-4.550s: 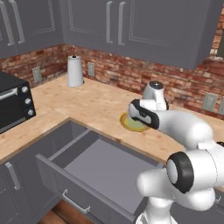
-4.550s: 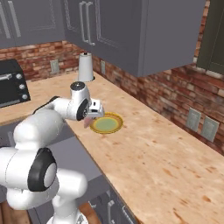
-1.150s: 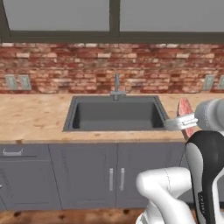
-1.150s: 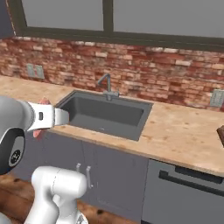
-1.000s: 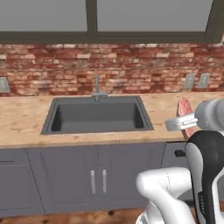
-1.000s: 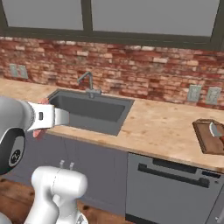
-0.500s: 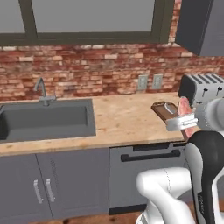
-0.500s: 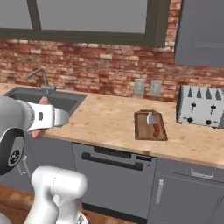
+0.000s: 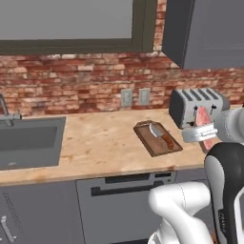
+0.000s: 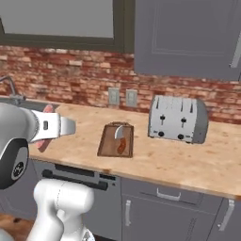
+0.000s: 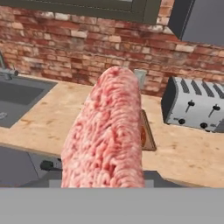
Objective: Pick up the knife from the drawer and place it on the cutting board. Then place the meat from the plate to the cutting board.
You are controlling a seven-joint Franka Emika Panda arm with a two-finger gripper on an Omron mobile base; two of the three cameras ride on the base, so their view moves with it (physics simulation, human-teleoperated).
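A light wooden countertop (image 9: 95, 138) runs along a red brick wall above dark grey cabinets. A small dark brown wooden cutting board (image 9: 155, 143) lies flat on it near the front edge, just beside a silver four-slot toaster (image 10: 178, 119) standing toward the wall. A dark grey sink basin (image 9: 28, 140) is set into the countertop, well apart from the cutting board.

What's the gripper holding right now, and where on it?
The meat. The gripper has it around the middle, and the slab sticks out on both sides of the jaws, not yet over the cutting board, where the knife already lies.
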